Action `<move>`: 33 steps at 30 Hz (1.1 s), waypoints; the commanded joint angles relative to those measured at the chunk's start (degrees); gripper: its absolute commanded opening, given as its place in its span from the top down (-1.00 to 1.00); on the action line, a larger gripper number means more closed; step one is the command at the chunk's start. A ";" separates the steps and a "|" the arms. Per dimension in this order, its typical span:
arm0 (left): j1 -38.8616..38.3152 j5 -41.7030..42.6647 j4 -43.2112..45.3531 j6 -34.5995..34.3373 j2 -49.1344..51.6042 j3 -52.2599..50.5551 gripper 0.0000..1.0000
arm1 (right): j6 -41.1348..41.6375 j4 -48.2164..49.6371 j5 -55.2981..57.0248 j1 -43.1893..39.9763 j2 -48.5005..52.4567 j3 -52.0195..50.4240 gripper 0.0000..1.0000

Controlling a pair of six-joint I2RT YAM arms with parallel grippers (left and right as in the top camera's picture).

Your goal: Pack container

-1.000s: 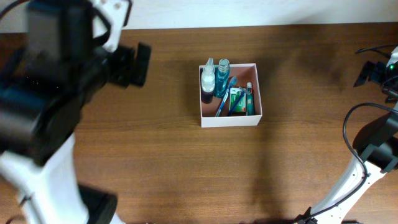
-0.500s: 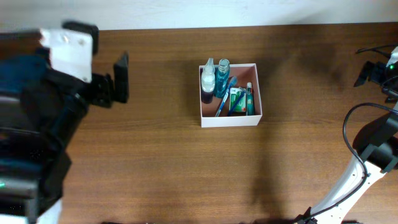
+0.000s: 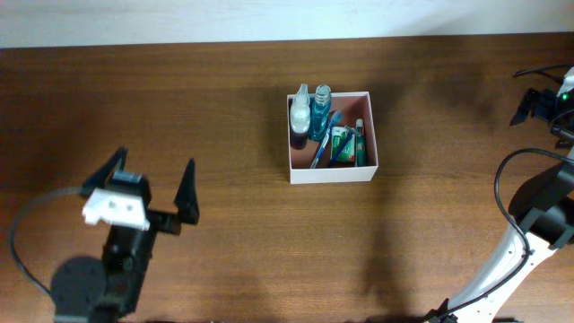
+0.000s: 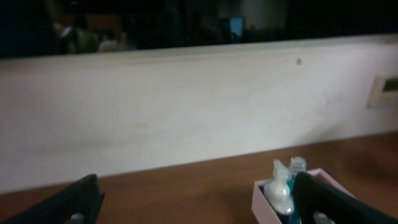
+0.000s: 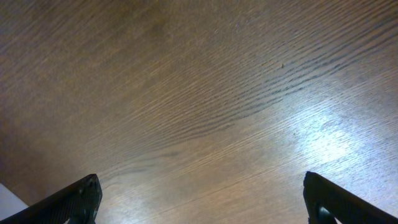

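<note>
The container (image 3: 332, 172) is a square white box with a pinkish inside, at the table's middle back. It holds a white spray bottle (image 3: 299, 112), a blue bottle (image 3: 321, 103), a blue toothbrush (image 3: 326, 136), a green packet (image 3: 341, 144) and a green tube (image 3: 360, 144). My left gripper (image 3: 150, 179) is open and empty at the front left, far from the box. In the left wrist view my left gripper (image 4: 199, 208) faces the pale wall, with the box (image 4: 262, 200) and the spray bottle (image 4: 278, 190) at the lower right. My right gripper (image 5: 205, 205) is open over bare wood; overhead it (image 3: 531, 105) sits at the far right edge.
A pale wall (image 4: 186, 112) runs along the table's back edge. The right arm's white base and black cables (image 3: 520, 233) stand at the front right. Brown wooden tabletop (image 3: 269, 242) lies between my left gripper and the box.
My left arm has dropped from high at the upper left, close under the camera, to a lower spot, still well above the table, at the front left. The right arm and the box have not moved.
</note>
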 commanded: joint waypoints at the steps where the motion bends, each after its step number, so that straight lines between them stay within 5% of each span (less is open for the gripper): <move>1: 1.53 -2.29 2.34 -5.29 -5.57 -7.04 -0.99 | 0.04 0.07 0.26 -0.15 -1.60 -0.37 -0.98; 16: 2.91 -7.65 13.07 -6.10 -24.94 -23.67 -0.99 | 0.04 0.04 0.26 -0.15 -1.60 -0.37 -0.98; 33: 5.97 -7.67 21.44 -6.05 -25.42 -35.23 -0.99 | 0.04 0.07 0.26 -0.15 -1.60 -0.37 -0.98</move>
